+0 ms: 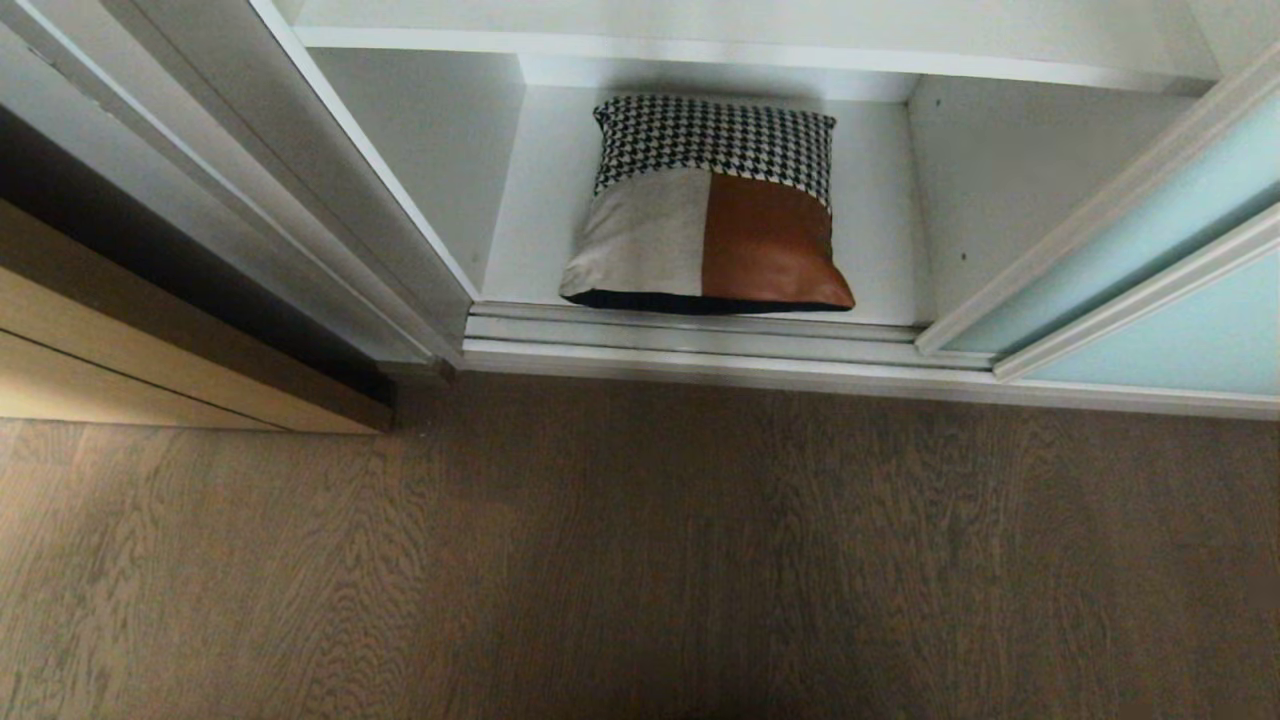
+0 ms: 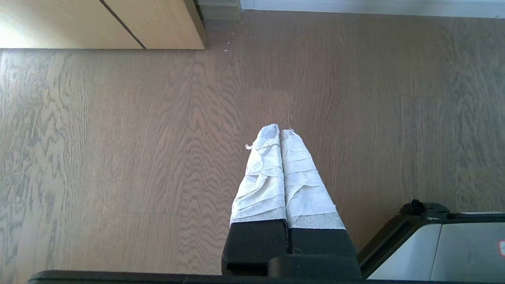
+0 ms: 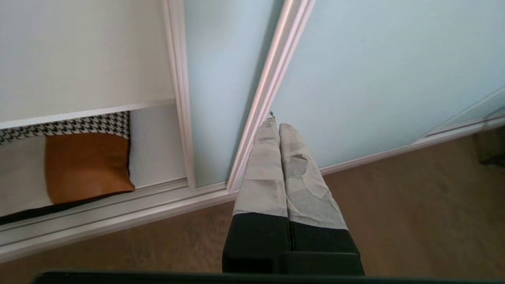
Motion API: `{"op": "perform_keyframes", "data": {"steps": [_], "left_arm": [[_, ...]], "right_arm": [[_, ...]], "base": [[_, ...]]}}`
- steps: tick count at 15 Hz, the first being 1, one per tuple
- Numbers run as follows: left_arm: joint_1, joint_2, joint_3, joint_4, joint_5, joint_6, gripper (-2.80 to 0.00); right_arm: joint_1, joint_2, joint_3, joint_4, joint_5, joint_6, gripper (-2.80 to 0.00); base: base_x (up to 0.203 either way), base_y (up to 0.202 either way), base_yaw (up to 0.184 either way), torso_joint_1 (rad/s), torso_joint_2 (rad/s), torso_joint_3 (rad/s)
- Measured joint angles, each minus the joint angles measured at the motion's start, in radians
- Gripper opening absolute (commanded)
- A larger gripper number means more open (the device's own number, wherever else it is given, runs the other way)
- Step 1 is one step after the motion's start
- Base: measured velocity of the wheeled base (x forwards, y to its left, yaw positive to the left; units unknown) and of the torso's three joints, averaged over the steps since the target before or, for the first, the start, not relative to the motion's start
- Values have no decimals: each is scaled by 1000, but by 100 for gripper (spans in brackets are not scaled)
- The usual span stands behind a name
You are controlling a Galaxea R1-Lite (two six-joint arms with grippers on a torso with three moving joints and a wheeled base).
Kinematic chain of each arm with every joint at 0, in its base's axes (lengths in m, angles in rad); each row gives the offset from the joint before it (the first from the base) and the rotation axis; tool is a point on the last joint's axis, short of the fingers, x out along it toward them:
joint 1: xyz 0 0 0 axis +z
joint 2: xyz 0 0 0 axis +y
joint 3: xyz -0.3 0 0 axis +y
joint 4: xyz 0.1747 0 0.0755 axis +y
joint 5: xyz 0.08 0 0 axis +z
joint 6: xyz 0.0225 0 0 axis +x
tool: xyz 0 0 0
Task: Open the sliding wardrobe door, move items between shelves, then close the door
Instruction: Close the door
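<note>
Wood-grain flooring (image 1: 640,560) is filling the lower half of the head view, running up to the ridged metal floor track (image 1: 700,335) of a white wardrobe. Neither arm is showing in that view. The sliding wardrobe door (image 1: 1150,300) is standing pushed aside at the right, its frosted aqua panels cut off by the frame edge, so its full width is staying out of sight. A tan wooden door (image 1: 150,340) is showing at the left, also cropped.

The cushion (image 1: 712,205) is lying on the lowest shelf (image 1: 530,230) (houndstooth band toward the back, beige and rust patches toward the front), its black underside just peeking out along the front edge. An upper shelf (image 1: 700,50) is only partly showing, its contents hidden.

The right gripper (image 3: 279,125) is hovering with its taped fingers (image 3: 260,169) pressed together, holding nothing, tips just beside the door's slim frame edge (image 3: 272,79); whether they are touching it is hard to tell. The cushion is lying well apart from it, inside the open compartment beyond the door's edge.

The left gripper (image 2: 280,130) is hanging over bare floor, fingers likewise pressed together and empty.
</note>
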Motion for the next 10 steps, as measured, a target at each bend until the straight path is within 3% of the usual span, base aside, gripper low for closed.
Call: {"op": "perform_keyframes", "data": {"steps": [6, 10], "left_arm": [[0, 1, 0, 0, 0, 0, -280], [0, 1, 0, 0, 0, 0, -280]], "right_arm": [[-252, 49, 26, -106, 217, 3, -280], [-287, 71, 24, -76, 174, 33, -280]], "base": [[0, 0, 0, 0, 0, 0], [0, 0, 0, 0, 0, 0]]}}
